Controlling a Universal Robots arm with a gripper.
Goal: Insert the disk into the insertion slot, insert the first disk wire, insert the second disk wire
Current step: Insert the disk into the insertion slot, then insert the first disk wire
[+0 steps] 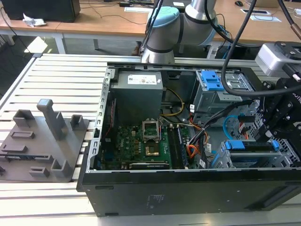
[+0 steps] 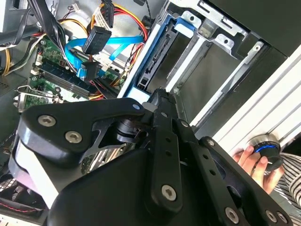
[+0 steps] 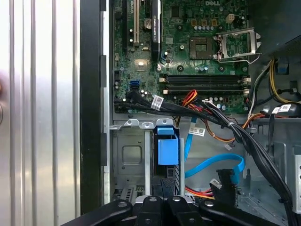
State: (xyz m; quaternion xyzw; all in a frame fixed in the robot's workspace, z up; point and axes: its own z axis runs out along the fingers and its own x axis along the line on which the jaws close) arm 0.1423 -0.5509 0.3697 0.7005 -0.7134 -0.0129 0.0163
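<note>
Insertion seemingly underway: blue-framed grey disk [image 3: 168, 150] in grey sheet-metal slot [image 3: 129, 141] ahead of claw [image 3: 162, 198], grip untellable; straight push likely needed

Claw [image 3: 167, 207] is sitting close behind the disk [image 3: 167, 149]. I see its blue carrier edge-on in the grey insertion slot [image 3: 129, 155], straight ahead. To one side of the claw the second disk wire [image 3: 211, 165] loops, light blue with a dark plug, and the first disk wire [image 3: 198, 192] lies just beside it, nearer the claw. Farther out are black cables [image 3: 211, 115], then the motherboard [image 3: 188, 47]. The slatted desk [image 3: 42, 117] is on the other side.
</note>
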